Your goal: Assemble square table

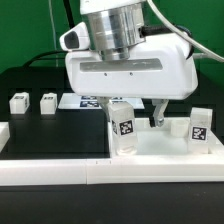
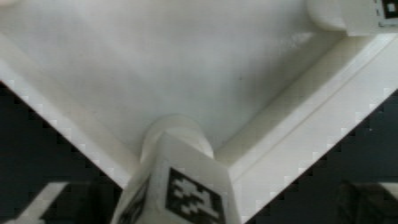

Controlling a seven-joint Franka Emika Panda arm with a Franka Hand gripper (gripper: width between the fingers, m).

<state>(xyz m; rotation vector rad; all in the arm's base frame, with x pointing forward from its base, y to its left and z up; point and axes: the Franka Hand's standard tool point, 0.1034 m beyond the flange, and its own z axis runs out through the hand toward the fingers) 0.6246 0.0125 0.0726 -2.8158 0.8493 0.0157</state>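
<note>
Exterior view: four leg blocks (image 1: 122,128) are counted, two set on the black tabletop (image 1: 40,130) at the exterior view's left and two at the one square tray (image 1: 160,152). The hand (image 1: 133,112) is spread open around one upright block.

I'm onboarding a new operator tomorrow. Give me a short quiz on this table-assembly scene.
1. How many leg blocks lie on the black table, off the tabletop?
2. True or false: the end effector is clamped on the upright leg.
3. Where does that leg stand? A) on the black table B) in a corner of the tabletop C) at the tabletop's middle
Key: 1) two; 2) false, its jaws stand open; 3) B.
</note>
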